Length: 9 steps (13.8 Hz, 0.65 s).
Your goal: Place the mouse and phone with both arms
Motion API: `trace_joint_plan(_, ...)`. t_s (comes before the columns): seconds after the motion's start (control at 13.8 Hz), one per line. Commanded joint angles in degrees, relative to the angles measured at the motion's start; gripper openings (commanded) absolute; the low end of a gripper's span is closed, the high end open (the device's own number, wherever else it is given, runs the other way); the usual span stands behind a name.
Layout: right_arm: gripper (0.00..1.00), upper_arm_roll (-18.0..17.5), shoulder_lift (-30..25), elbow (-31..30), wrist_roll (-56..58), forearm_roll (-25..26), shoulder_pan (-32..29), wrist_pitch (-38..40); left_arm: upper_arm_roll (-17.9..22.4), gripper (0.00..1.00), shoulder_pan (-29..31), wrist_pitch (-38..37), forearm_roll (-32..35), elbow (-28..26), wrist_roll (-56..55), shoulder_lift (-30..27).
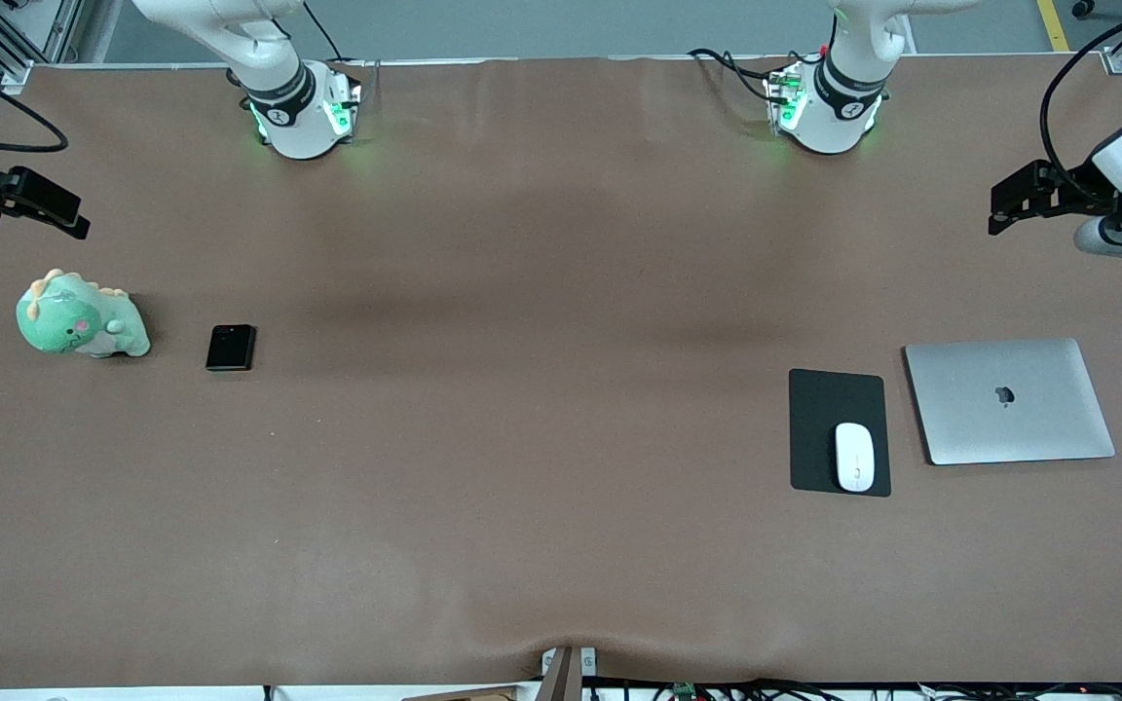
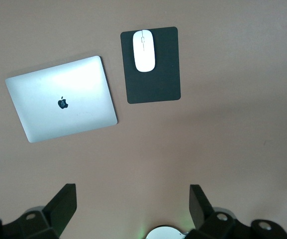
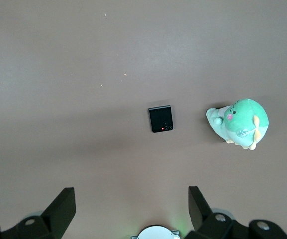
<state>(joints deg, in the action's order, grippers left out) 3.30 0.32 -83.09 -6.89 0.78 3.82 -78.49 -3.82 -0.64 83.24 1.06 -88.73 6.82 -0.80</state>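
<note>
On mouse pad (image 1: pixel 826 409), beside laptop (image 1: pixel 1009 401): mouse (image 1: pixel 854 457). Phone (image 1: pixel 231 348) on table (image 1: pixel 522 438) near plush dino (image 1: pixel 80 317). Left gripper (image 2: pixel 132 201) & right gripper (image 3: pixel 131 201) both up high, fingers spread, nothing held.

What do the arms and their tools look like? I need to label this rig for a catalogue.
Both arms are white with black bands; the right arm and left arm have green-lit bases and black cables. The left tool and right tool have black fingers.

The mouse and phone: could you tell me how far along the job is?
Either finished or not started; the pictures cannot say. The mouse rests on the black pad beside the laptop; the phone lies beside the plush dinosaur. The left gripper and right gripper hang open, empty.
</note>
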Motion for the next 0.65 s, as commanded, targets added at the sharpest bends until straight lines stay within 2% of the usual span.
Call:
trace_joint_plan(0.0, 1.00, -3.5, -1.7, -1.6, -1.0, 0.5, -2.9, -0.5, -0.3, 1.00, 0.5, -0.2, 0.7, 0.9, 0.4, 0.4)
trace_joint_plan(0.58, 1.00, -3.6, -1.5, -1.2, -1.0, 0.5, -2.9, -0.6, -0.3, 1.00, 0.9, -0.2, 0.6, 0.9, 0.2, 0.4)
